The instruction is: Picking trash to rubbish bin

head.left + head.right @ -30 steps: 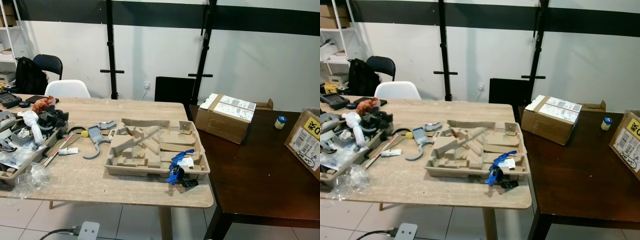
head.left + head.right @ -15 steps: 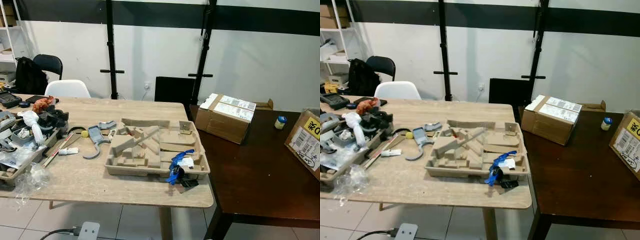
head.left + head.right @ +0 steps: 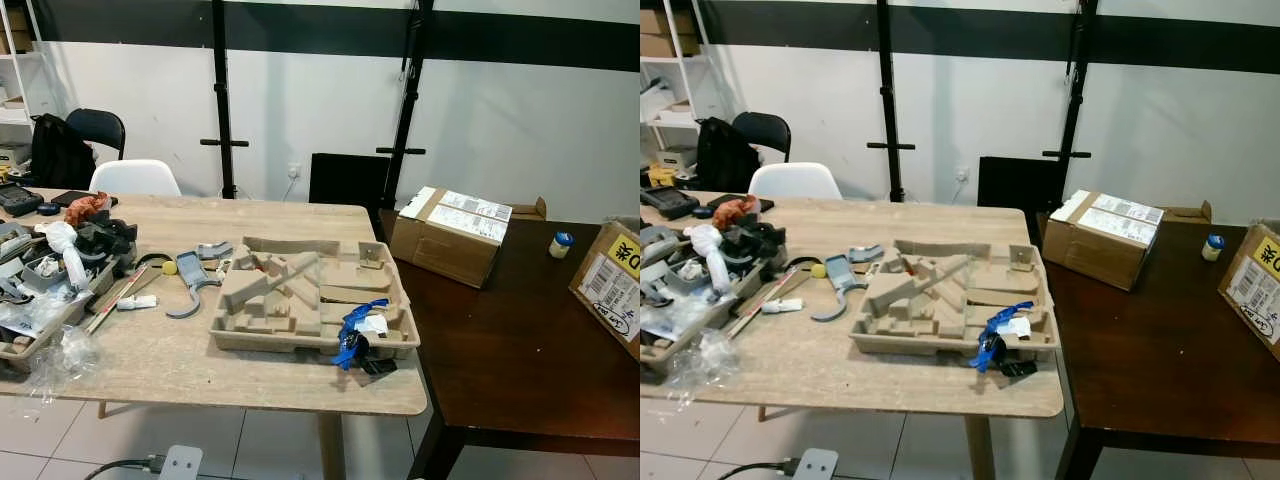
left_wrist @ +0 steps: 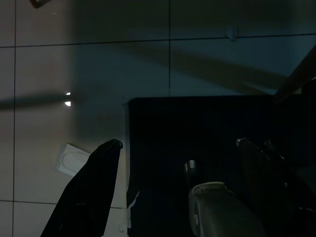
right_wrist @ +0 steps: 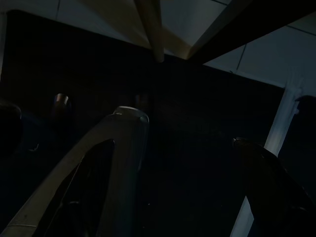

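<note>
Ahead of me stand two counters side by side: a light wooden counter (image 3: 250, 370) and, at 3 o'clock of it, a dark counter (image 3: 520, 370). On the light one lies a moulded pulp tray (image 3: 310, 300), and at its 5 o'clock corner sits the trash: a crumpled blue-and-white wrapper (image 3: 358, 330) with a small black piece (image 3: 378, 366) touching it at the counter's edge. At 9 o'clock of the tray lie a grey hooked part (image 3: 190, 285), a small yellow ball (image 3: 169, 267), and beyond them a cluttered tray of parts (image 3: 45, 290) with clear plastic bags (image 3: 60, 360).

The dark counter carries two cardboard boxes: one (image 3: 450, 235) with white printed labels too small to read, another (image 3: 610, 285) at 3 o'clock bearing a barcode label and a yellow sticker. A small blue-capped jar (image 3: 561, 244) stands between them.

Two chairs, one white (image 3: 135, 178) and one black (image 3: 98, 125), stand behind.

My left gripper (image 4: 177, 163) hangs released over the tiled floor (image 4: 39, 74); my right gripper (image 5: 173, 158) hangs spread too, in deep shade.
</note>
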